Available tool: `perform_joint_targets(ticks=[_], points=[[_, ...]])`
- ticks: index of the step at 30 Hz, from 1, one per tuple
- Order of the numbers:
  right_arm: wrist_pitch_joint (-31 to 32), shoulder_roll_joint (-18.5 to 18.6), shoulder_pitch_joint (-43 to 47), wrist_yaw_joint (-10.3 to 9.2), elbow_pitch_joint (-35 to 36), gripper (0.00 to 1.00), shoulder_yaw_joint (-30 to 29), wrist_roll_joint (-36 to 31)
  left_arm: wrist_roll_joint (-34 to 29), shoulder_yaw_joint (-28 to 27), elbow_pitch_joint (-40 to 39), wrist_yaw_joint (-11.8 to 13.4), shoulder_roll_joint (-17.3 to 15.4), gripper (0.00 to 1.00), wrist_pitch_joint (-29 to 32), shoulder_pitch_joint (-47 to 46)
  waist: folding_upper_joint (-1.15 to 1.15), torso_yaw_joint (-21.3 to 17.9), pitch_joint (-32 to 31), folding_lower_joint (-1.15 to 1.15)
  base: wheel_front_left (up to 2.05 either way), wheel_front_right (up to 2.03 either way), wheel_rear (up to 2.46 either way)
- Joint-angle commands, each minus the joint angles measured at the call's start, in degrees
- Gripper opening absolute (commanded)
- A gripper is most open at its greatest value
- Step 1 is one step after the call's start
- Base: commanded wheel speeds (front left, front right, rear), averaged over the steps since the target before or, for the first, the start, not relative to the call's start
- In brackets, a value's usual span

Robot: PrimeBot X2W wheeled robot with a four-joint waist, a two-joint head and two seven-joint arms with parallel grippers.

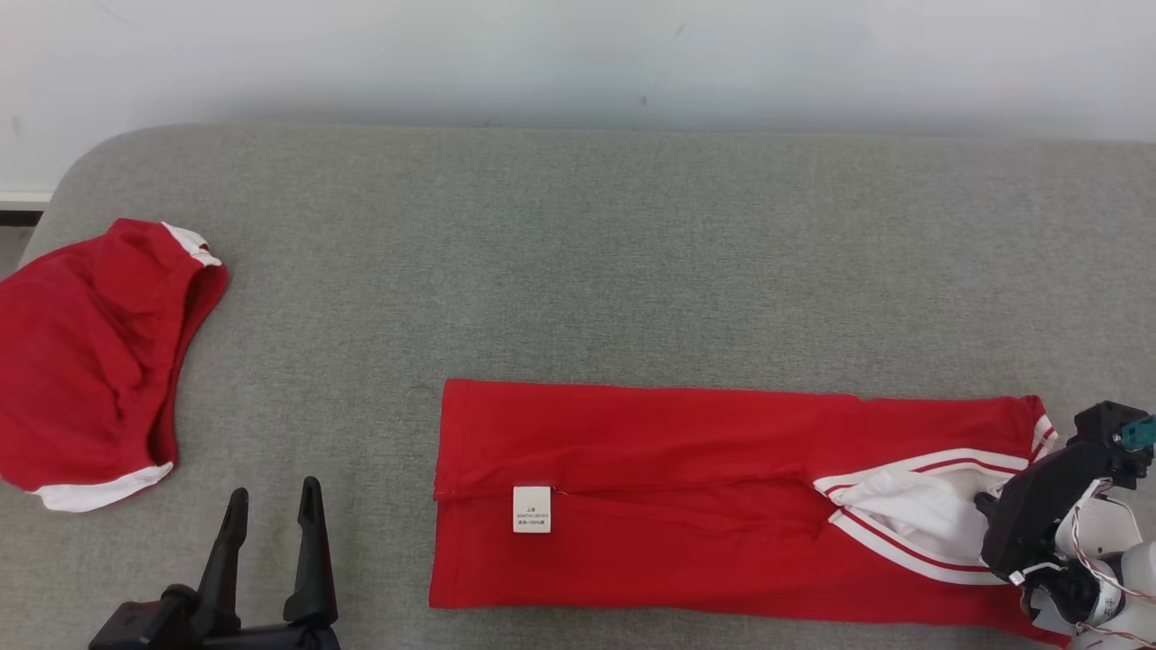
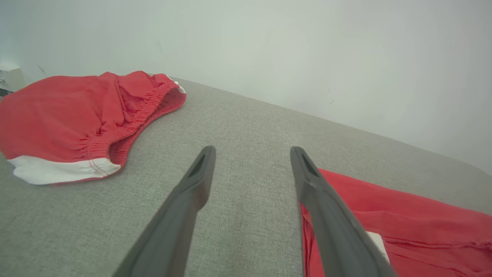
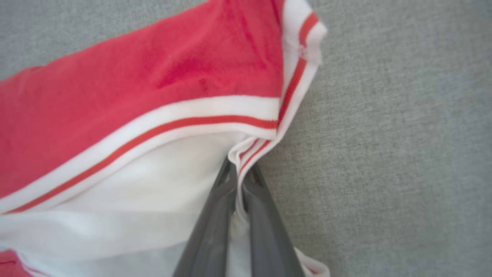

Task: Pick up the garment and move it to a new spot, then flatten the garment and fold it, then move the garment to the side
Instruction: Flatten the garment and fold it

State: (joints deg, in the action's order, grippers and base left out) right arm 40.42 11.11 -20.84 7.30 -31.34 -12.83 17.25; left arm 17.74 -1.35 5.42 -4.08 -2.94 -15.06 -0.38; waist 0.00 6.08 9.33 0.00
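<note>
- Garment (image 1: 650, 469) lies flattened lengthwise on the grey surface (image 1: 578, 253).
- Right hand (image 3: 240, 173) is clamped on the striped trim (image 3: 192, 119), probably to begin a fold.
- Left hand (image 1: 275, 492) rests with fingers apart, empty.

Grey fabric surface (image 1: 632, 253), maybe bed; white wall (image 1: 452, 54) behind.

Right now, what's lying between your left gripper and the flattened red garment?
Bare grey cushion lies there; the head view shows that gap between the left gripper and the flattened red garment.
</note>
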Motion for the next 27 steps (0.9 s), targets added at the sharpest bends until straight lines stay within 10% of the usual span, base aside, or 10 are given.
perform_joint_targets(ticks=[1, 17, 27], points=[[-0.22, -1.24, 2.63, 0.27, -2.05, 0.00, 0.94, 0.21, 0.36, -0.06, 0.20, -0.14, 0.04, 1.00, -0.13, 0.04, 0.00, -0.64, -0.34, 0.00, 0.00, 0.00, 0.00], [-10.02, 7.76, -1.12, 0.11, 1.40, 0.00, -11.27, -8.61, 0.53, 0.83, 1.42, -0.22, 0.04, 1.00, -0.13, -0.20, 0.00, -3.20, -1.50, 0.00, 0.00, 0.00, 0.00], [-3.41, 3.88, 3.96, 0.12, 8.07, 0.00, -8.28, -5.29, 1.44, 1.61, 2.55, 0.29, 0.05, 1.00, -0.13, 1.78, 0.00, -3.50, -4.46, 0.00, 0.00, 0.00, 0.00]])
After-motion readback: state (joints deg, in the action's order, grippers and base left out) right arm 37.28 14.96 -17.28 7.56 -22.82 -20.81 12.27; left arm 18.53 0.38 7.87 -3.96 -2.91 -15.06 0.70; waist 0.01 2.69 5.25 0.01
